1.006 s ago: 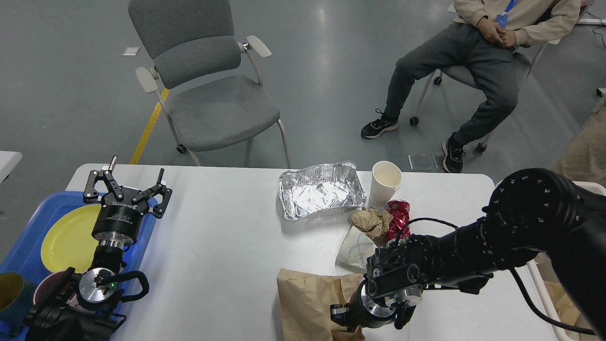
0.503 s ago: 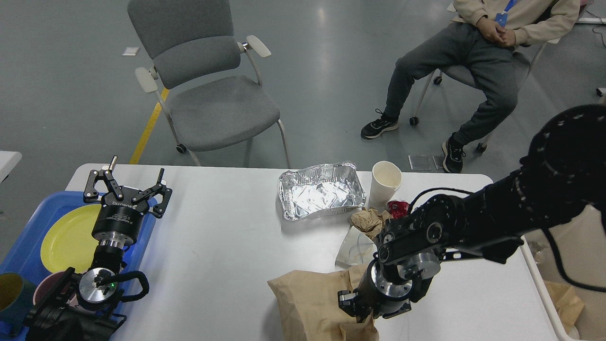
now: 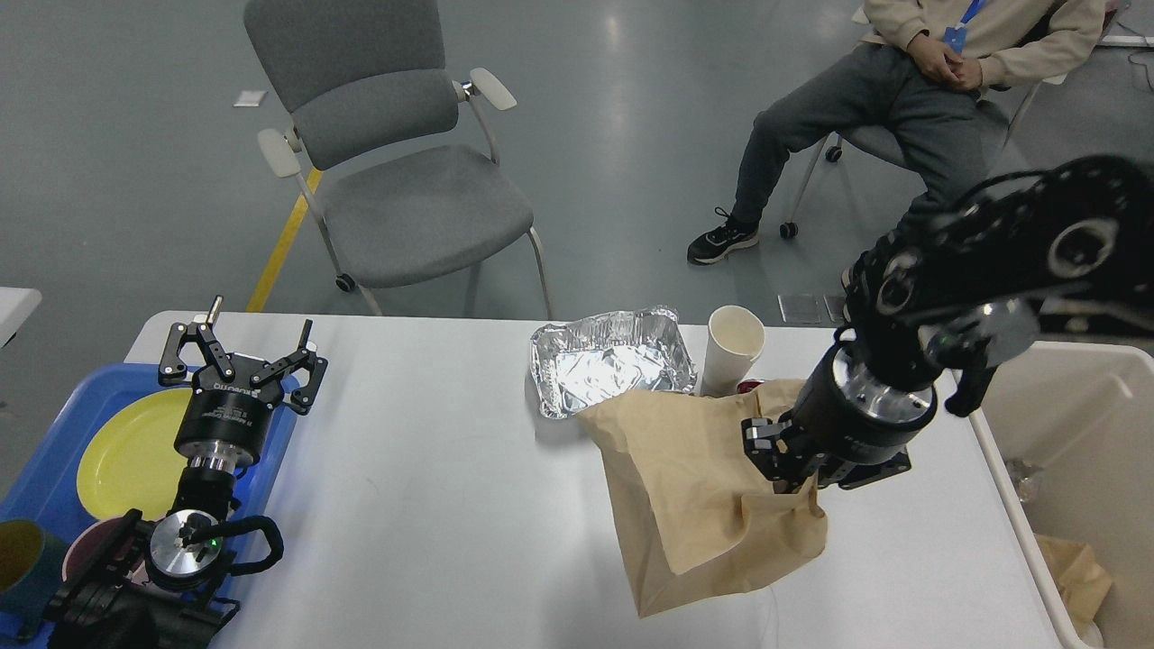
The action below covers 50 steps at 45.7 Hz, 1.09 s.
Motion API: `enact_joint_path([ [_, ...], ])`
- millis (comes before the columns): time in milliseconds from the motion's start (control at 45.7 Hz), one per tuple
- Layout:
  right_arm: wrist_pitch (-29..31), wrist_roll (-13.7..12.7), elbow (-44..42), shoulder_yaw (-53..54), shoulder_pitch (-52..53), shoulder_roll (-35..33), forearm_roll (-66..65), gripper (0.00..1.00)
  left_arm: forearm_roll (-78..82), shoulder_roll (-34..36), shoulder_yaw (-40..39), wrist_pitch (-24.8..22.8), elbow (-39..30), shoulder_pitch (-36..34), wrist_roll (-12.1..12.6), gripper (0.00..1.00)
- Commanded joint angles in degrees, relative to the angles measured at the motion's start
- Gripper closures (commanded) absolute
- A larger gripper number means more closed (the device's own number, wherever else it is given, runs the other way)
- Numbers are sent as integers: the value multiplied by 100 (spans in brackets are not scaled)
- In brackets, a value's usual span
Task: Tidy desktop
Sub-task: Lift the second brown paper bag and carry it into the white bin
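Note:
The white desktop [image 3: 433, 469] fills the lower part of the head view. My right gripper [image 3: 786, 473] is shut on a large brown paper bag [image 3: 694, 487] and holds it lifted above the table's right half, the bag hanging down and left. The bag hides the crumpled paper and the red can behind it. A foil tray [image 3: 613, 361] and a white paper cup [image 3: 732, 347] stand at the far edge. My left gripper [image 3: 242, 347] is open and empty above the table's left edge.
A blue tray [image 3: 54, 478] with a yellow plate [image 3: 135, 451] and cups sits at the left. A cream bin [image 3: 1073, 451] stands right of the table. A grey chair [image 3: 397, 180] and a seated person [image 3: 902, 117] are beyond the table.
My right gripper has risen and moved right and away from the near edge, lifting the brown paper bag off the table. The left arm has not moved.

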Motion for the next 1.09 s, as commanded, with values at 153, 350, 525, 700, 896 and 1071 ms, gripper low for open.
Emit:
enact_joint_path([
  [153, 775, 1278, 99, -1122, 1099, 78, 14, 100, -1, -2, 7, 0, 0, 0, -3, 4],
  [350, 749, 1279, 47, -1403, 1064, 8, 5, 100, -1, 6, 7, 0, 0, 0, -3, 4],
  [525, 486, 1279, -427, -2369, 652, -351, -39, 100, -1, -2, 7, 0, -9, 0, -3, 4],
  [700, 160, 1270, -1841, -3021, -596, -1634, -127, 100, -1, -2, 7, 0, 0, 0, -12, 4],
  [896, -340, 1261, -3661, -2723, -2423, -2487, -118, 100, -1, 6, 7, 0, 0, 0, -12, 4],
  [1071, -1728, 1261, -4698, -1476, -4576, -2945, -92, 100, -1, -2, 7, 0, 0, 0, -12, 4],
])
